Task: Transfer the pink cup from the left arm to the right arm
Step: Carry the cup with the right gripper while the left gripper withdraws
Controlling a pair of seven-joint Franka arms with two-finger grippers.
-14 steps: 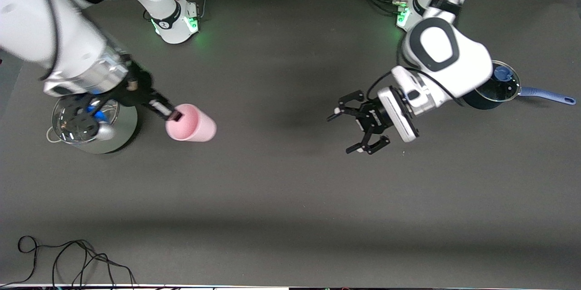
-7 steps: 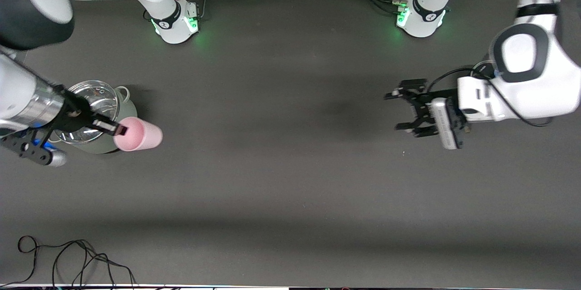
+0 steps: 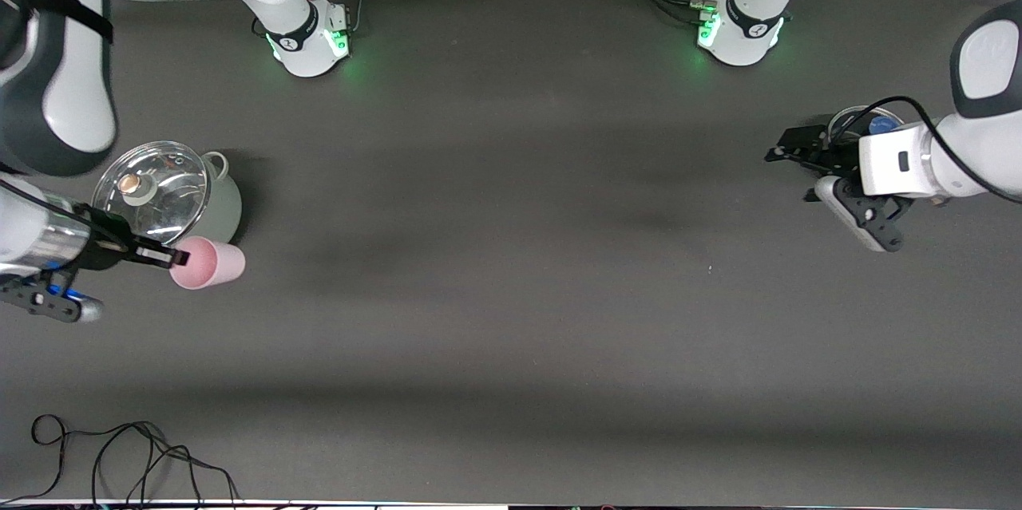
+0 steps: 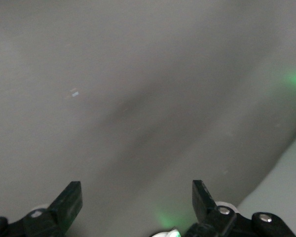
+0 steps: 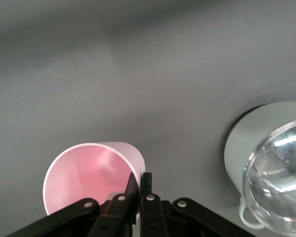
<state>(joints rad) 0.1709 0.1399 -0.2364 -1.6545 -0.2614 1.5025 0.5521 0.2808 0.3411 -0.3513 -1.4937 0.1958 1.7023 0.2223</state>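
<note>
Carrying pink cup [image 3: 207, 263] lower, right gripper [image 3: 180, 258] pinched, left gripper [image 3: 786, 149] retreated.

Both arms white with black joint bands; bases lit green, black cables trailing; right arm [image 3: 32, 235] has shiny silver wrist; left arm [image 3: 942, 163] has white wrist, black open-linkage left gripper [image 3: 802, 149].

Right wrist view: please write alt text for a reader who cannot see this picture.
The right gripper is shut on the rim of the pink cup, one finger inside and one outside, with the cup's open mouth facing the camera. Beside the cup stands a pale green pot with a glass lid, on a dark grey table.
</note>
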